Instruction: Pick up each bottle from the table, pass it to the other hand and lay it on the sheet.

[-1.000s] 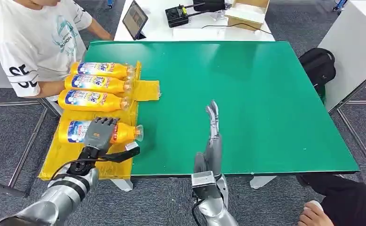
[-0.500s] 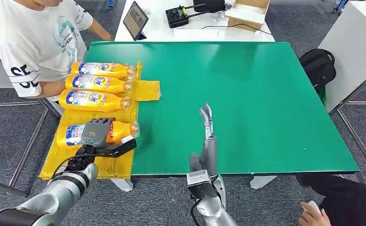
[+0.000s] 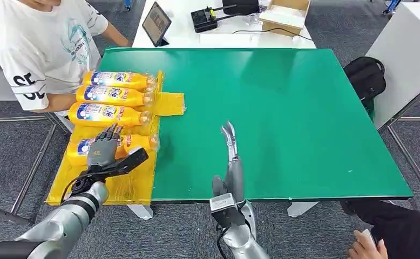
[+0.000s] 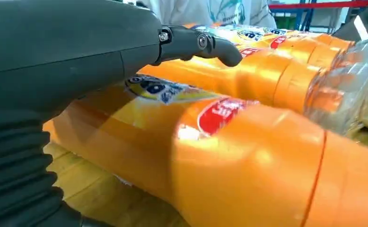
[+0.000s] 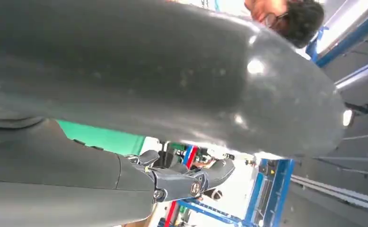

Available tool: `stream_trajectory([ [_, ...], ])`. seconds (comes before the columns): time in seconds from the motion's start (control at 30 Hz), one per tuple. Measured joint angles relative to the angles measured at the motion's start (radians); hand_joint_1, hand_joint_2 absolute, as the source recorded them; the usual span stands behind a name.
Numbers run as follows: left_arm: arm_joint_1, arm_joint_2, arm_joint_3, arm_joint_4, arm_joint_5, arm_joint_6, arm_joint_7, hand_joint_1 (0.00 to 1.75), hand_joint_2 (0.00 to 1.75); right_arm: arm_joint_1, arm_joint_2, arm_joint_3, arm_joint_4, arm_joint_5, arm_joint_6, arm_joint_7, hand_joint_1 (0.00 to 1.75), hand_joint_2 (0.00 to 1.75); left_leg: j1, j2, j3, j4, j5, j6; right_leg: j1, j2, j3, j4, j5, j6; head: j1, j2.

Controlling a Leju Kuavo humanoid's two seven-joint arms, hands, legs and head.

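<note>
Four orange bottles lie side by side on the yellow sheet [image 3: 119, 189] at the left end of the green bench [image 3: 283, 108]. The nearest bottle [image 3: 137, 143] lies apart from the other three, and the left hand [image 3: 103, 151] hovers just above it, fingers spread, holding nothing. The right hand [image 3: 231, 162] stands edge-up over the bench's near edge, fingers straight and empty. A person [image 3: 40, 48] sits beside the far bottles [image 3: 113, 97].
</note>
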Motion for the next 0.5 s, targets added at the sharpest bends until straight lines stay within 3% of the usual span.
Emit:
stream_trajectory([
  [0.3,-0.001,-0.013,0.095,-0.001,0.084,-0.053,-0.114,0.00,0.00,-0.007,0.016,-0.036,0.014,-0.018,-0.018,0.000,0.00,0.00,0.000,-0.002,0.004,0.000,0.002,0.000,0.000,-0.001,0.003,0.000,0.000,-0.001,0.000,0.000],
  [0.5,0.000,-0.043,0.213,-0.026,0.307,-0.241,-0.327,0.00,0.00,-0.006,0.027,-0.075,0.024,-0.024,0.012,0.000,0.00,0.00,0.000,-0.005,0.004,0.000,0.004,0.001,0.000,-0.004,0.005,0.000,0.001,0.000,0.001,0.000],
])
